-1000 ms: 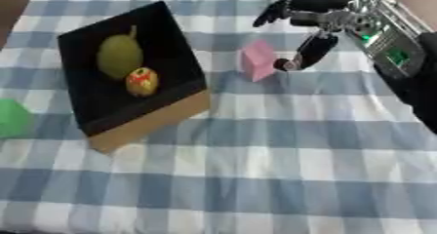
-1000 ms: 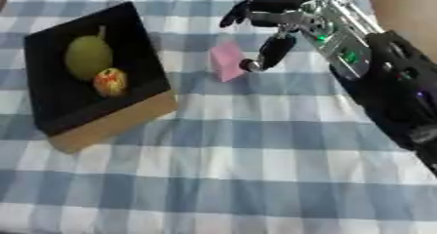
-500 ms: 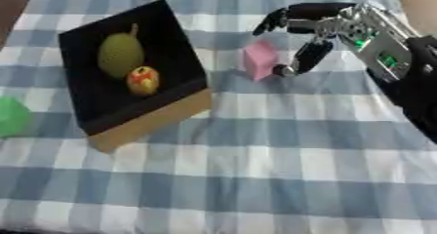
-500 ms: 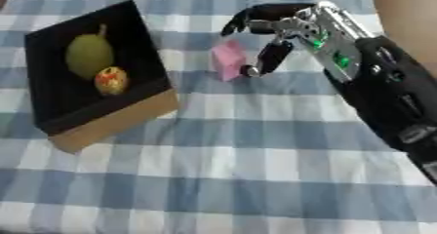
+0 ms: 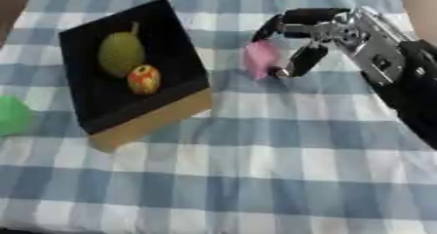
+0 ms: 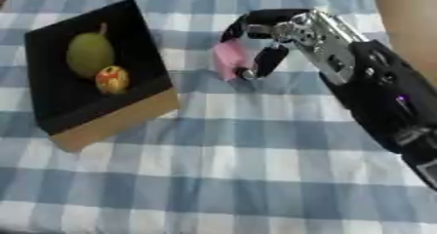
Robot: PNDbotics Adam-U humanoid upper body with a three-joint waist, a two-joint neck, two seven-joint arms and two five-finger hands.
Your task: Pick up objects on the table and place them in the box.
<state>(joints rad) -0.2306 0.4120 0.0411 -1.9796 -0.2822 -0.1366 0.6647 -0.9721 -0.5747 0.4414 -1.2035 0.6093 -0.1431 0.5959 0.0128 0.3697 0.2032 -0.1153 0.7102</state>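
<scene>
A pink block (image 5: 259, 58) lies on the checked cloth just right of the black box (image 5: 153, 122). My right hand (image 5: 328, 29) reaches in from the right. Its fingers (image 5: 271, 23) arch over the block's far side and its thumb (image 5: 300, 62) touches the block's right lower edge, so the hand is curled round the block. The block still rests on the cloth. Inside the box lie a green pear-shaped fruit (image 5: 119, 55) and a small red-yellow apple (image 5: 143, 78). My left hand shows in neither view.
A green object (image 5: 12, 115) sits at the cloth's left edge, partly cut off. The blue-and-white checked cloth (image 5: 256, 169) covers the table. My right forearm (image 6: 384, 96) lies across the right side.
My right hand's fingers have come down and its thumb has moved in against the pink block. The block and the box have stayed in place.
</scene>
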